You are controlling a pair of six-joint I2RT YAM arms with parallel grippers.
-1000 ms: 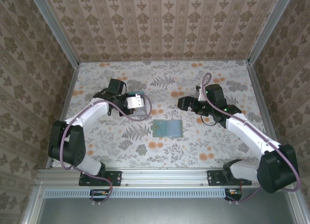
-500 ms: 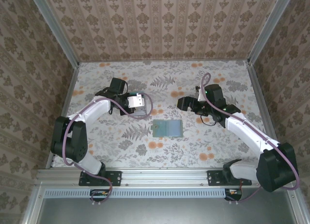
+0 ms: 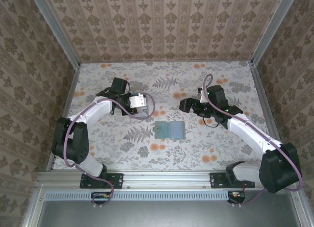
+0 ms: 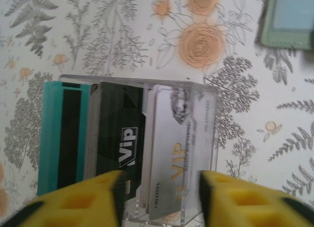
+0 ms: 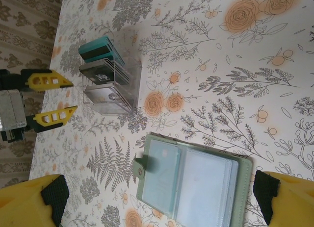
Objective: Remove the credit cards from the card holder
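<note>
The card holder lies open and flat mid-table, grey-green with a snap tab and clear sleeves. A pale teal card shows through its left sleeve. Three stacks of credit cards stand in a clear acrylic stand: teal, black VIP and silver VIP. My left gripper is open, with its yellow fingertips either side of the stand's near end and a silver card standing free between them. My right gripper hangs wide open above the holder, holding nothing.
The floral tablecloth is bare around the holder. Wallpapered walls close the table at the back and both sides. The stand sits left of and beyond the holder. A corner of the holder shows in the left wrist view.
My left gripper's jaws have parted and let go of a silver card, which now stands in the clear stand. The left arm shifted slightly. The right arm and the holder have not moved.
</note>
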